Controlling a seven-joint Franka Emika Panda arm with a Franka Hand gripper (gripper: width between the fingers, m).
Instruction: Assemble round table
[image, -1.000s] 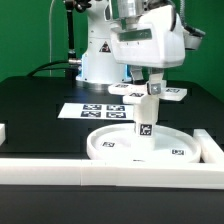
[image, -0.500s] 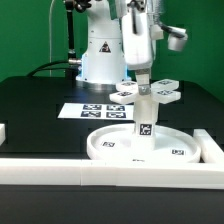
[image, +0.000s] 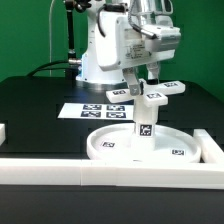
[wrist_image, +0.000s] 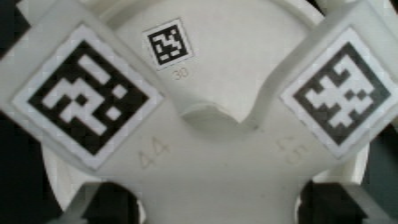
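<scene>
The large rimmed round disc (image: 112, 146) lies flat at the front of the table. The short thick cylinder leg (image: 144, 122) stands upright in its middle. The flat cross-shaped piece (image: 152, 94) sits level on top of the leg. My gripper (image: 141, 80) reaches down from above and is shut on the cross-shaped piece. In the wrist view the cross-shaped piece (wrist_image: 214, 130) fills the picture with two large tags, and my gripper (wrist_image: 217, 205) holds it between dark pads (wrist_image: 111, 200). A small tag on the disc (wrist_image: 169, 45) shows beyond it.
The marker board (image: 95, 110) lies on the black table behind the disc. White border rails run along the front (image: 100, 170), at the exterior view's right (image: 212, 146) and at its left (image: 3, 131). The robot base (image: 98, 55) stands behind.
My wrist and gripper have turned about the vertical axis above the leg, and the cross-shaped piece has turned with them. The disc and leg have stayed in place.
</scene>
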